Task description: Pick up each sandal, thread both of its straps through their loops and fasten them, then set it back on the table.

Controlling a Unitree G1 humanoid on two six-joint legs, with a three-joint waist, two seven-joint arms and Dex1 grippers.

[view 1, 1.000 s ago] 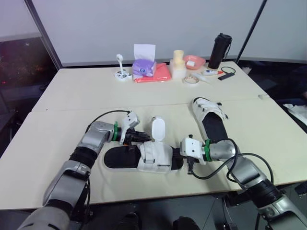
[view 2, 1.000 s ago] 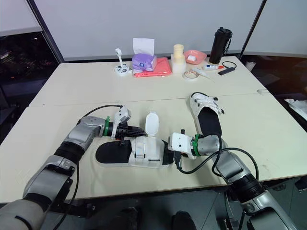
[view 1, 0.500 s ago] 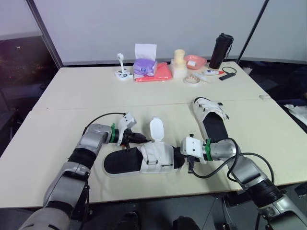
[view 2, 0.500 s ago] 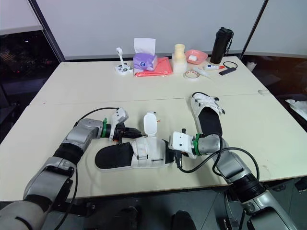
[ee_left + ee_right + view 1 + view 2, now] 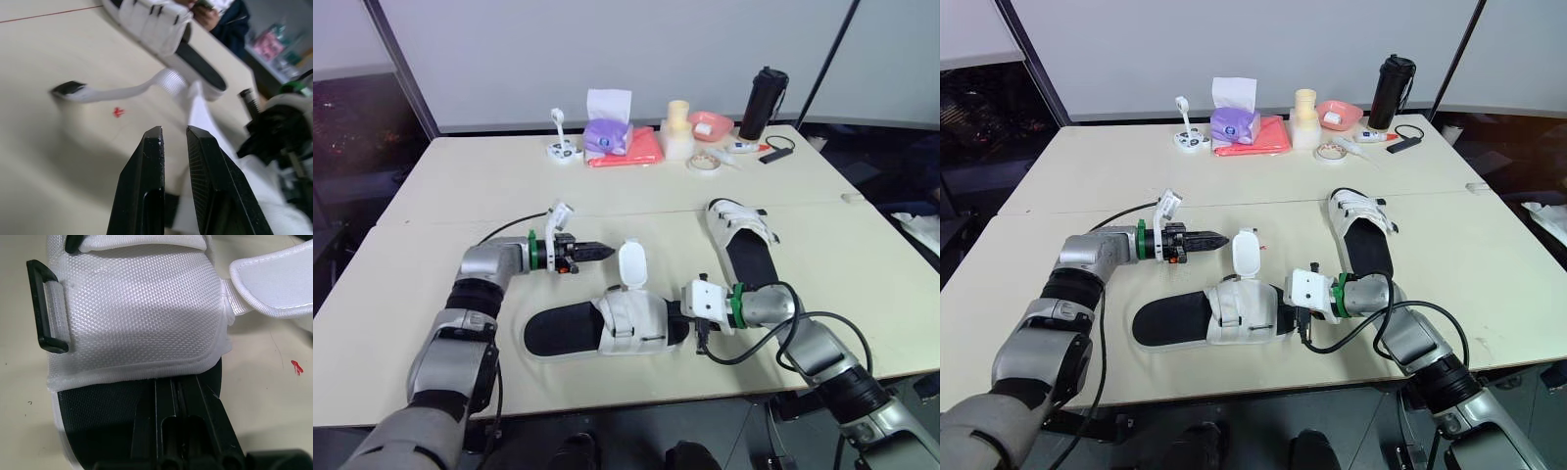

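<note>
**Left jaws pinched empty, right jaws pressed at the near sandal's toe**

Left jaws are drawn almost together with nothing between them; they hover above the surface (image 5: 460,196) and point right. Right jaws are closed finger against finger, lying on the black footbed at the right end of the near sandal (image 5: 607,328). Whether they pinch any part of it I cannot tell.

The head views give the whole layout, with both arms reaching in from the near edge. The right wrist view shows what the head views do not. It has the weave of the near sandal's white front panel, a black loop (image 5: 48,313) on one side of it, and a loose strap (image 5: 274,293) leaving the other side. The left wrist view looks along the surface and takes in that strap lying free, a small red mark (image 5: 117,112), the far sandal (image 5: 161,29) and a person's hand (image 5: 208,14) past the surface's edge.

There are two sandals, both white with black footbeds. The near one lies lengthwise left to right, with one strap standing upright on its far side. The far sandal lies right of centre, with its straps across it.

The upright strap is just right of the left jaws' tips, apart from them. The near sandal's body lies near and right of the left jaws. The far sandal is well apart from both.
</note>
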